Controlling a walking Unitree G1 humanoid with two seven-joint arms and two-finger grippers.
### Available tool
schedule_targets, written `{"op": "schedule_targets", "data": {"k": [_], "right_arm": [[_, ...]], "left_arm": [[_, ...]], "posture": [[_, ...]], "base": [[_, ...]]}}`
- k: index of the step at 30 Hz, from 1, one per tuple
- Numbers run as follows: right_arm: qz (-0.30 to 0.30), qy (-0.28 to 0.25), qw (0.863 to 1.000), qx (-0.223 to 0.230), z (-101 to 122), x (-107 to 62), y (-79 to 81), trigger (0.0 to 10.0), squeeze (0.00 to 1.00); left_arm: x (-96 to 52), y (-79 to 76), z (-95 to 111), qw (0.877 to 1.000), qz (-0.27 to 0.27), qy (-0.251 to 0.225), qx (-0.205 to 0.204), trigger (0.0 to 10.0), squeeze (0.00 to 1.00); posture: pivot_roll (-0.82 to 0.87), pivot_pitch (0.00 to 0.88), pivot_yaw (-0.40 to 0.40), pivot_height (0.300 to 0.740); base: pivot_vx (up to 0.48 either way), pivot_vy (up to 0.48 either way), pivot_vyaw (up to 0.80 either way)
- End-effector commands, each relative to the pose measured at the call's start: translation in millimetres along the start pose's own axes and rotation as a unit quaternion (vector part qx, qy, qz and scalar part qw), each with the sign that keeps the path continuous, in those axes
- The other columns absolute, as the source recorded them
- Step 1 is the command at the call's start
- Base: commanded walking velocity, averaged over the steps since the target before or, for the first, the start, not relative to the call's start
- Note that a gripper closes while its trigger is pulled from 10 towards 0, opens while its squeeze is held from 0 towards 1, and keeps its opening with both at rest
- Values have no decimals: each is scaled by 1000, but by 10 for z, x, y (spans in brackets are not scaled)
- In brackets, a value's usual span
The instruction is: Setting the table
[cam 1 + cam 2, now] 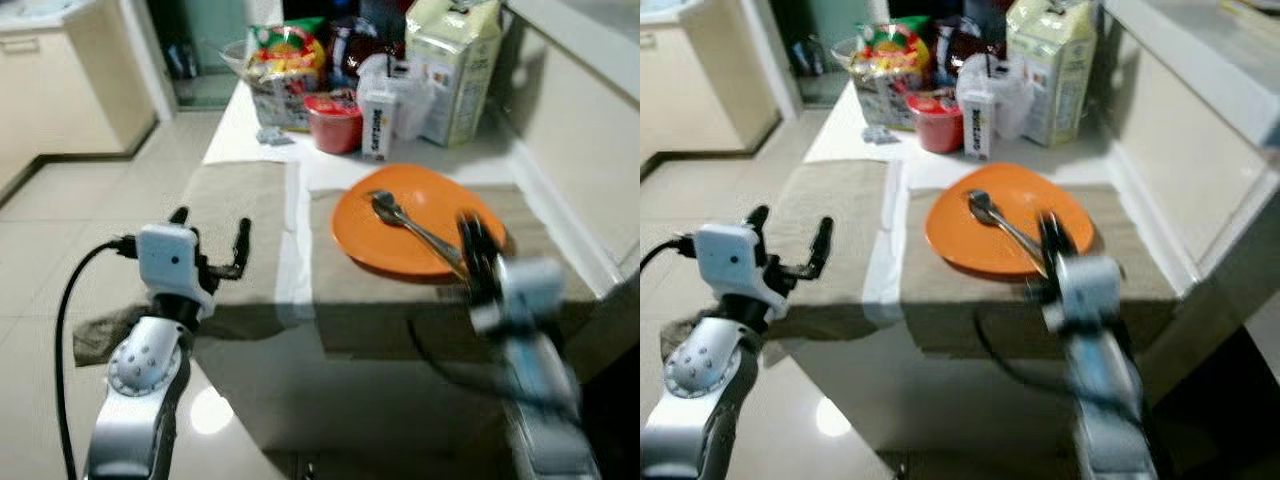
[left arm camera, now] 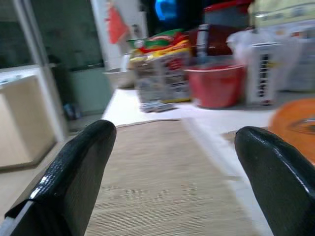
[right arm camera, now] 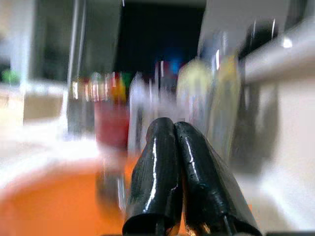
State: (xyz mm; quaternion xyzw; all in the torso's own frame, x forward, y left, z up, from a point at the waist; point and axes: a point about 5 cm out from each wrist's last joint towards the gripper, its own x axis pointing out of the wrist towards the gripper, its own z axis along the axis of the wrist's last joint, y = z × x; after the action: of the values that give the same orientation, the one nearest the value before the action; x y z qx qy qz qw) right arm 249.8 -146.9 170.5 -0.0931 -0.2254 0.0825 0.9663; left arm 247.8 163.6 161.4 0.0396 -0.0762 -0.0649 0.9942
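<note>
Two mats [image 1: 240, 225] are laid, and your plate [image 1: 400, 240] sits on the right one with a spoon [image 1: 415, 232] lying across it; the left mat is bare, so that place is yet to be set. Your right gripper [image 1: 478, 248] is blurred at the plate's near edge, by the spoon's handle end, fingers pressed together; whether they pinch the handle is hard to tell. Your left gripper [image 1: 210, 245] hovers spread wide at the left mat's near edge, holding nothing.
</note>
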Motion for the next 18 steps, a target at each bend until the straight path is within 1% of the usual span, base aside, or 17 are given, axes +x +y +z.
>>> {"op": "schedule_targets", "data": {"k": [1,2,3,4,5,6,10,12,18], "right_arm": [[-2,3,1000,0,63,99,39,10000,0],[-16,8,1000,0,65,148,9,10000,0],[-35,31,999,-3,26,242,-39,10000,0],[-35,31,999,-3,26,242,-39,10000,0],[-50,44,998,-9,-25,281,-79,10000,0],[-53,50,997,-9,-57,288,-95,10000,1000],[-52,69,996,-8,-140,293,-110,10000,1000],[-53,81,995,-11,-142,321,-106,10000,1000],[-60,89,994,-6,-125,373,-106,10000,1000]], "left_arm": [[6,39,-6,1000,3,7,3,10000,0],[10,39,-8,1000,3,8,2,10000,0],[16,34,-10,1000,1,9,3,10000,0],[16,34,-10,1000,1,9,3,10000,0],[20,28,-9,1000,-1,8,3,10000,0],[21,25,-9,1000,-2,8,3,10000,0],[23,27,-12,1000,-4,9,3,10000,0],[21,27,-17,1000,-5,11,4,10000,0],[22,30,-20,1000,-8,12,6,10000,0]], "posture": [[-130,0,93,740],[-130,0,94,740],[-129,0,95,740],[-129,0,95,740],[-129,0,95,740],[-126,0,94,740],[-125,0,97,740],[-125,0,98,740],[-124,0,100,740]], "base": [[0,0,0],[0,0,0],[0,0,0],[0,0,0],[0,0,0],[0,0,0],[0,0,0],[0,0,0],[0,0,0]]}}
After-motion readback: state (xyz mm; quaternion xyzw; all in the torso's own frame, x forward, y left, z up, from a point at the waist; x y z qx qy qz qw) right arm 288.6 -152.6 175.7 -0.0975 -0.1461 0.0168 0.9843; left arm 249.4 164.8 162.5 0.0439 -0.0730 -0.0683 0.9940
